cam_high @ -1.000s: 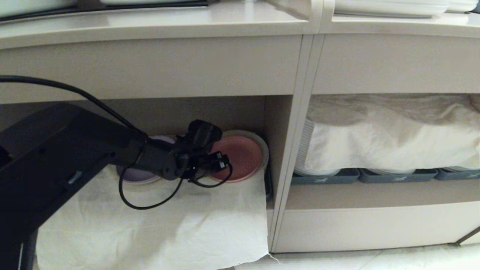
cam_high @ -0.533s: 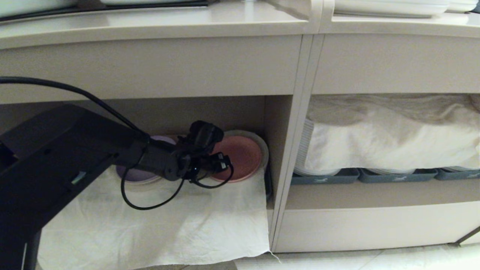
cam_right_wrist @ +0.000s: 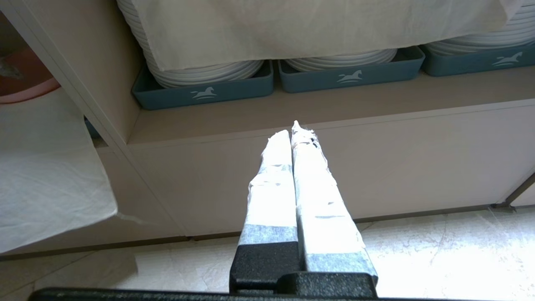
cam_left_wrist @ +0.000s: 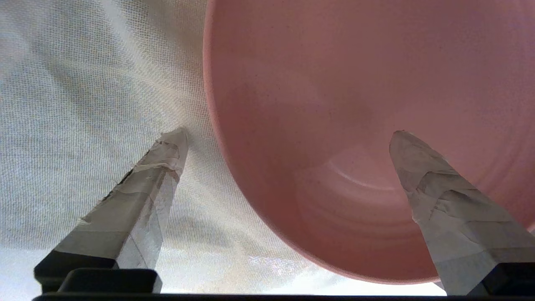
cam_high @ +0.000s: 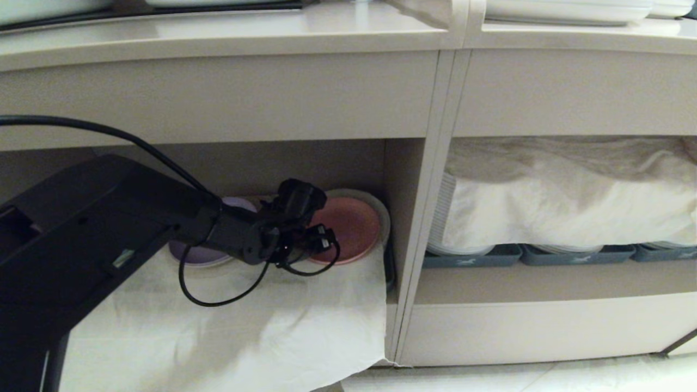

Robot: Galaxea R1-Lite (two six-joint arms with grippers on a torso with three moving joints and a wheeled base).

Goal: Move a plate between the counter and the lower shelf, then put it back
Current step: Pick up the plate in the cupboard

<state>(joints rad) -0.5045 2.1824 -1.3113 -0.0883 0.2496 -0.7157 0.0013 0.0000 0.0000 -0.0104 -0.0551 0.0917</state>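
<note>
Right pincer [cam_right_wrist: 294, 133] parked in front of the cabinet, both fingers pressed together, holding nothing. White cloth [cam_high: 228, 326] drapes down the front of the lower shelf [cam_high: 400, 218]. Left pincer [cam_high: 321, 238] reaches into that cubby, jaws spread wide, one finger [cam_left_wrist: 159, 167] over the cloth, the other [cam_left_wrist: 422, 167] over the plate [cam_high: 351, 220]; nothing gripped. One pink plate sits atop the covered stack at the cubby's right side, one purple plate [cam_high: 190, 255] beside it to the left. Next cubby: three grey-blue trays [cam_right_wrist: 200, 94] of white plates [cam_right_wrist: 200, 75] under a second cloth [cam_high: 566, 201]. Desk [cam_high: 228, 32] above.
</note>
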